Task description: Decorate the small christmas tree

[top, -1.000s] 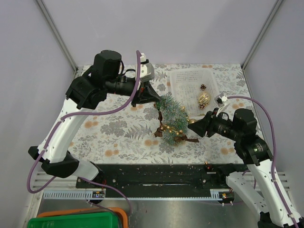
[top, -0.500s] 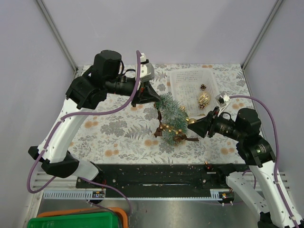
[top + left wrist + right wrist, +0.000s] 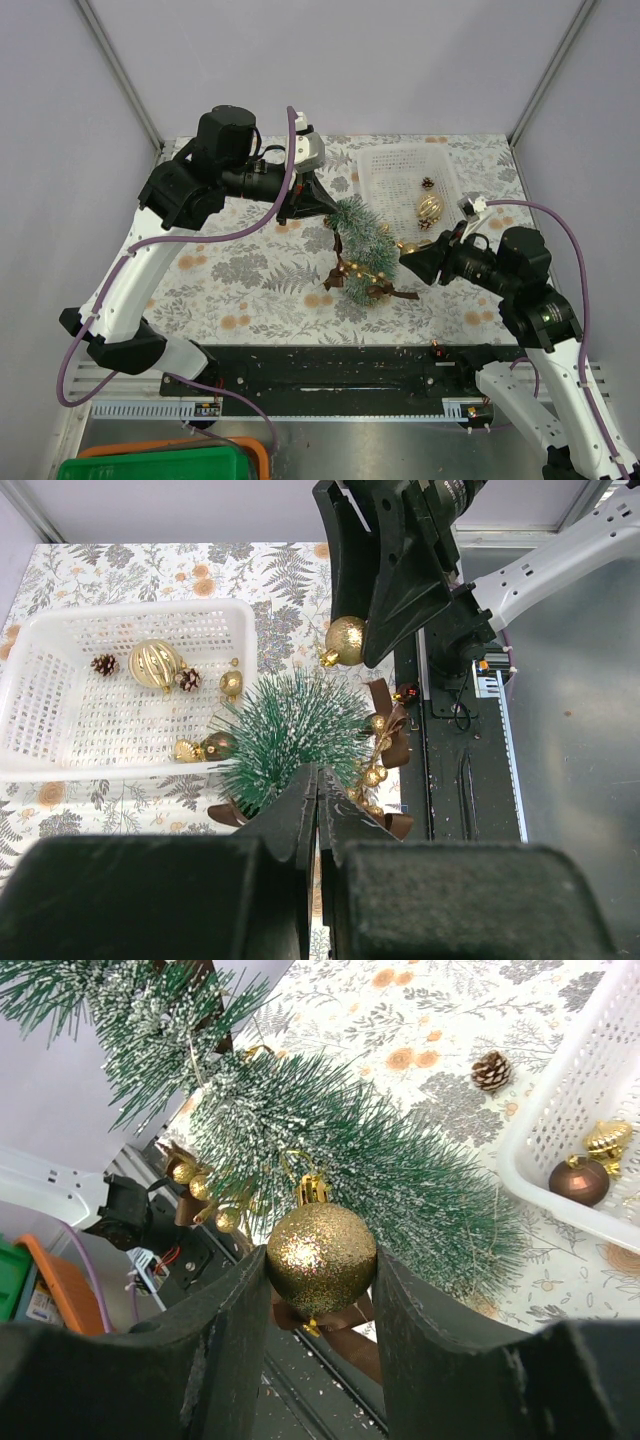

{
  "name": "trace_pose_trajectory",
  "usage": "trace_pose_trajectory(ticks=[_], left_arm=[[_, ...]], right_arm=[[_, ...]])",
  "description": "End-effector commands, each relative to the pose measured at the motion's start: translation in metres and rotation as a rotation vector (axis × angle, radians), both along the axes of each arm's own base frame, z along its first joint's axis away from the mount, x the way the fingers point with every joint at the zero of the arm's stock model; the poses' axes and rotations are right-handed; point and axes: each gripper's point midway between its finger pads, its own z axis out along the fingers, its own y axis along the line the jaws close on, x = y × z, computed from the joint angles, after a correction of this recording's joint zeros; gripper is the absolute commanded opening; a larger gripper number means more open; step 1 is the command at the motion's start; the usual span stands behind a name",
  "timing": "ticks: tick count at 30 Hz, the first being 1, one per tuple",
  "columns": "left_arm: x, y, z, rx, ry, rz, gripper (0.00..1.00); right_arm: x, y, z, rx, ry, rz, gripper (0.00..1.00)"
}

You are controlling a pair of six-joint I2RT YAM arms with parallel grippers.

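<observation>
A small christmas tree (image 3: 362, 247) with frosted green bristles stands tilted near the middle of a leaf-print tablecloth (image 3: 250, 285), just beside the near left corner of a white basket (image 3: 372, 192). Gold beads (image 3: 346, 268) and brown ribbon (image 3: 386, 738) already hang around its lower branches. The left gripper (image 3: 333, 207) reaches in from the left, its fingers (image 3: 300, 810) pressed tightly together at the tree's tip. It appears to pinch the tip, though bristles hide the exact contact. From the right, the right gripper (image 3: 352, 645) clamps a gold glitter ball (image 3: 320, 1256) between its two fingers, with the ball's cap and hanging loop close to the tree's bristles partway up its side. Inside the basket lie a ribbed gold ornament (image 3: 155, 663), two small pine cones (image 3: 104, 664) and a few smaller gold and bronze trinkets.
</observation>
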Motion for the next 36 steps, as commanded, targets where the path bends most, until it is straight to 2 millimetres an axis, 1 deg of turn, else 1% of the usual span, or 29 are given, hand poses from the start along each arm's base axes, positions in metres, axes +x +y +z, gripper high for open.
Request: trace_pose_trajectory(ticks=[1,4,10,15,24,28,33,36], left_arm=[[-0.006,0.003,0.02,-0.053,-0.05,-0.021,0.02],[-0.006,0.003,0.019,-0.051,-0.048,-0.019,0.02],[-0.007,0.003,0.018,-0.051,-0.048,-0.022,0.02],[-0.007,0.003,0.02,-0.053,-0.048,-0.023,0.02],[-0.008,0.003,0.021,-0.057,-0.054,-0.025,0.02],[-0.008,0.003,0.021,-0.056,-0.05,-0.026,0.02],[-0.008,0.002,0.02,-0.056,-0.048,-0.029,0.02],[-0.008,0.002,0.02,-0.056,-0.048,-0.029,0.02]], right_arm=[[0.01,-0.006,0.02,-0.012,-0.084,-0.042,0.39],[0.013,-0.002,0.02,-0.001,-0.075,-0.031,0.39],[0.021,-0.005,0.019,-0.001,-0.085,-0.065,0.39],[0.026,-0.001,0.024,0.03,-0.098,-0.066,0.38],[0.033,0.006,0.025,0.06,-0.101,-0.043,0.39],[0.035,0.008,0.018,0.058,-0.08,-0.041,0.39],[0.039,0.005,-0.004,0.039,-0.04,-0.066,0.38],[0.037,0.003,-0.014,0.04,-0.003,-0.083,0.37]])
